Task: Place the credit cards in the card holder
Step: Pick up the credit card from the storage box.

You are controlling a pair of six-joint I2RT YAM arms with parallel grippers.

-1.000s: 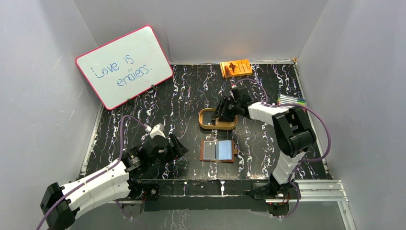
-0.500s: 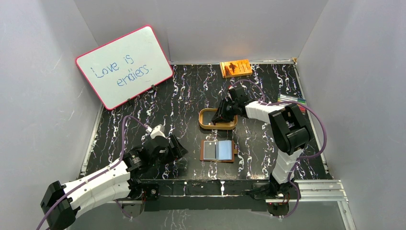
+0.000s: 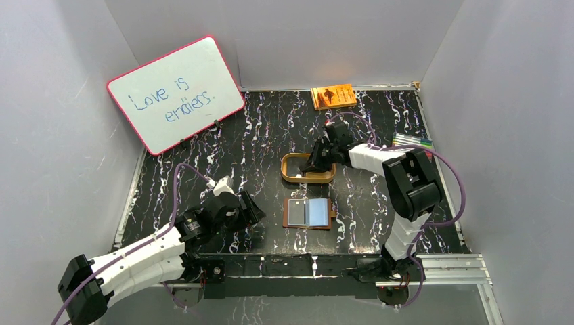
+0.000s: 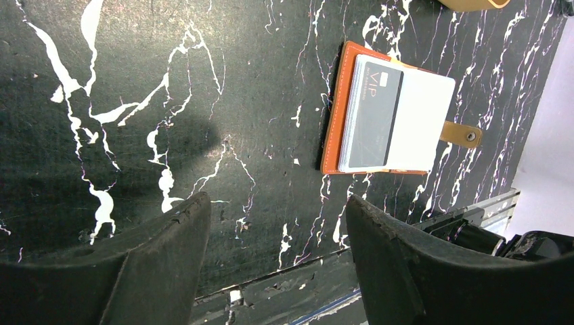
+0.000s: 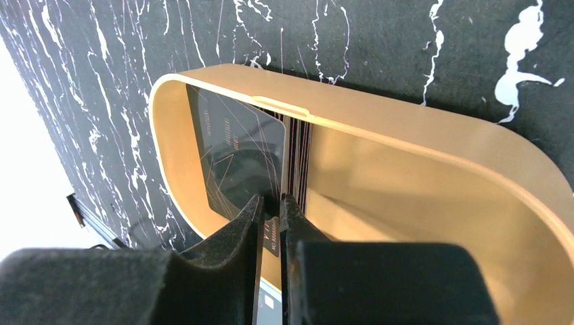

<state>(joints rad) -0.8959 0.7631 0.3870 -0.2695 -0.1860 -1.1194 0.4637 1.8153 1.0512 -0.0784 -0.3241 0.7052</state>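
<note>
Pinch just made — your right hand (image 5: 271, 203) grips a credit card (image 5: 233, 145) in the tray (image 5: 420, 132); card holder (image 4: 336, 101) waits at six o'clock

1. Right wrist view: the dark card's (image 5: 237, 149) lower edge is hidden behind the right arm's fingers (image 5: 223, 257), and the tan tray's (image 5: 406, 132) right end is cut off.
2. Left wrist view: only a corner of that tray shows at the top edge.
3. Top view: the orange book's (image 3: 333, 95) print is too small to read.

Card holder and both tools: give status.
Right tool pinching dark card standing in tray. Left tool open, empty. Card holder open, one card in it. Nothing in the way.
</note>
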